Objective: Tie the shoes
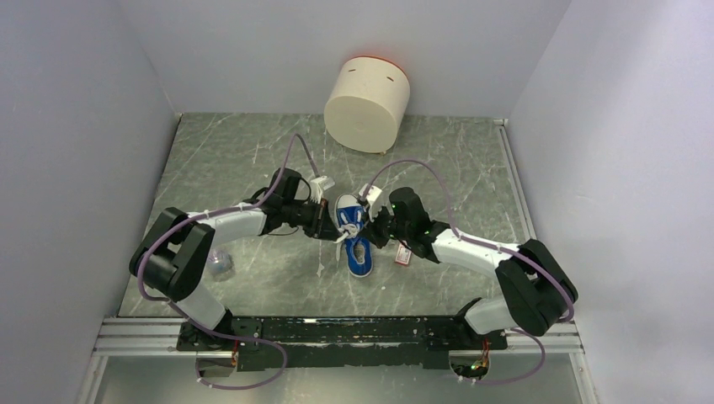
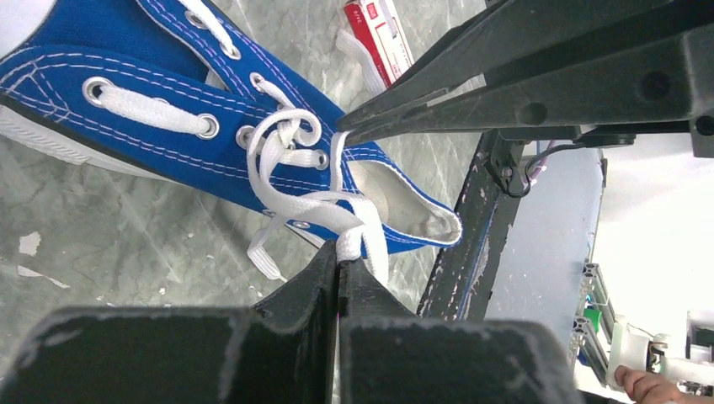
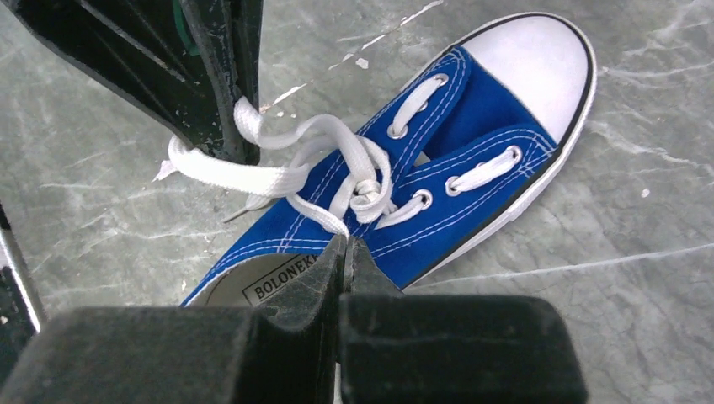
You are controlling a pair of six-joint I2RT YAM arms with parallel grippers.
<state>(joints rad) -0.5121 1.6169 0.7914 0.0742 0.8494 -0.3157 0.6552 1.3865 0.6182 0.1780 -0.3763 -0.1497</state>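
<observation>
A small blue canvas sneaker (image 1: pixel 354 237) with white toe cap lies mid-table, toe toward the back. It shows in the left wrist view (image 2: pixel 151 101) and the right wrist view (image 3: pixel 471 160). Its white laces (image 3: pixel 354 181) are crossed in a loose knot over the tongue. My left gripper (image 2: pixel 338 257) is shut on a white lace loop (image 2: pixel 349 244) at the shoe's left side (image 1: pixel 327 220). My right gripper (image 3: pixel 345 244) is shut on a lace strand (image 3: pixel 324 220) at the shoe's right side (image 1: pixel 377 225). Both grippers hover just above the shoe's laced front.
A red-and-white flat packet (image 1: pixel 402 253) lies right of the shoe, under the right arm; it also shows in the left wrist view (image 2: pixel 379 29). A large cream cylinder (image 1: pixel 367 103) stands at the back. A small clear object (image 1: pixel 221 264) lies by the left arm.
</observation>
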